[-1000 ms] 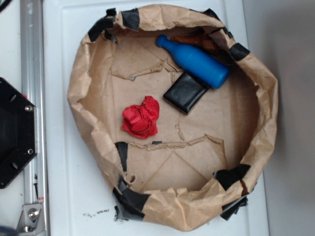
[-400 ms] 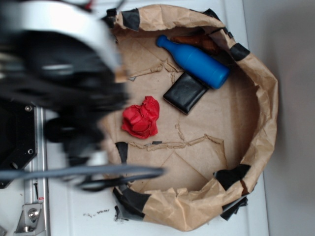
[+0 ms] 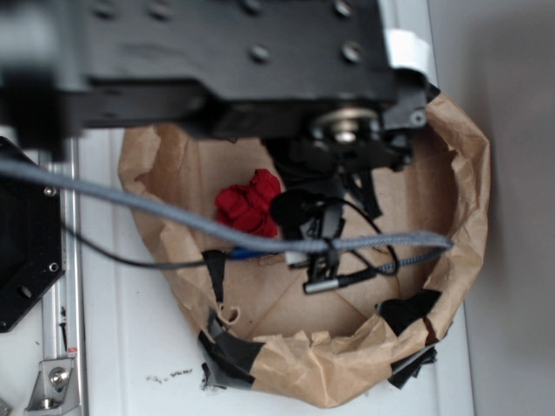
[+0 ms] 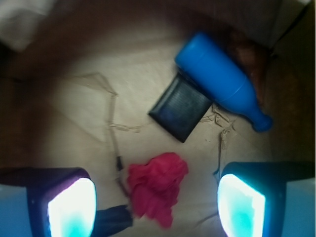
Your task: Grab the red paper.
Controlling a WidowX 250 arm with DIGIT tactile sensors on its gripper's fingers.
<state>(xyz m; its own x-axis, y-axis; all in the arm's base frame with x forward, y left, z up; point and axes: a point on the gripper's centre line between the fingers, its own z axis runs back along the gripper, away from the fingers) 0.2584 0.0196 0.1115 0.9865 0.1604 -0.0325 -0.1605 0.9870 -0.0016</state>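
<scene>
The red paper (image 3: 247, 204) is a small crumpled red wad lying on the brown paper floor of the lined basin. In the wrist view the red paper (image 4: 157, 187) lies below and between my two fingers. My gripper (image 4: 156, 207) is open and empty, held above the wad, with one pad (image 4: 71, 207) to its left and the other pad to its right. In the exterior view my arm (image 3: 260, 61) covers the back of the basin and hides the gripper's fingers.
A blue bottle (image 4: 222, 84) lies on its side at the back of the basin, touching a black flat case (image 4: 180, 108). The crumpled brown paper wall (image 3: 460, 199) rings the basin. A grey cable (image 3: 173, 221) crosses above the wad.
My arm has swung in from the left and now hangs over the basin, covering the bottle and case in the exterior view. The red paper has not moved.
</scene>
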